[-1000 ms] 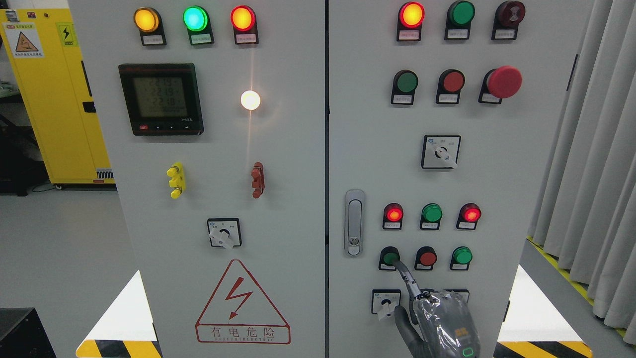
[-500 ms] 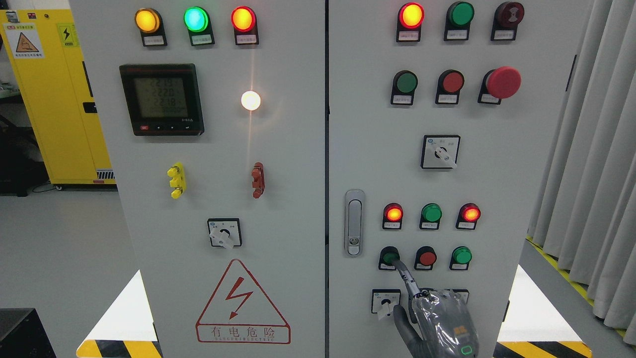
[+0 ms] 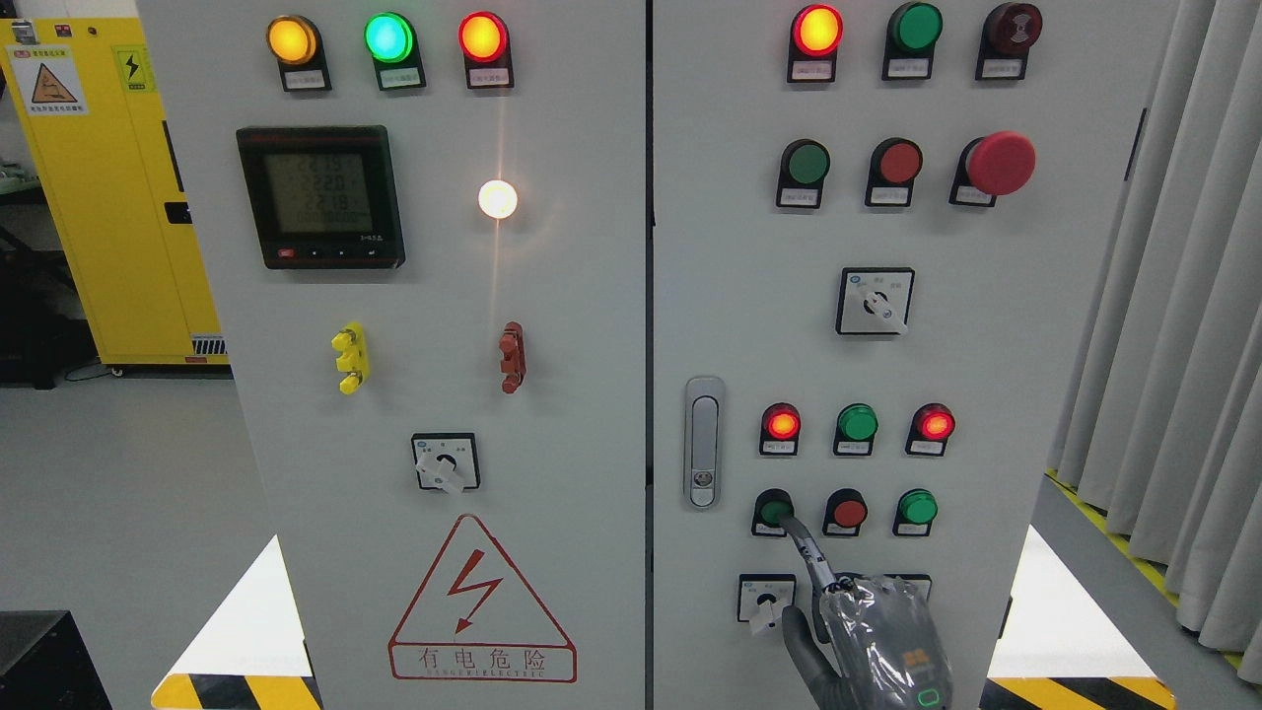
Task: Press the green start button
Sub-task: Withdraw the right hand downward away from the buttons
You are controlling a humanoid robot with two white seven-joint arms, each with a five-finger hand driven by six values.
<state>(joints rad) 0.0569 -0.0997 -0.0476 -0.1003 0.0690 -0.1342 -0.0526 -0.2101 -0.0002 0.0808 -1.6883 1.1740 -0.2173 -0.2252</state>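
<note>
Grey cabinet door: right hand, index extended and other fingers curled around nothing, touches green start button; press squarely, avoiding red button.

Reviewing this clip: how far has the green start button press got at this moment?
Reach looks done: the right hand has one finger extended onto the green start button. The press is in hand; whether it has registered cannot be told. Left: withdrawing the hand.

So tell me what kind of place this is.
Probably an industrial electrical room or training lab. A grey control cabinet carries lamps, push buttons and a high-voltage warning sign; a yellow safety cabinet stands behind, and hazard striping marks the floor.
</note>
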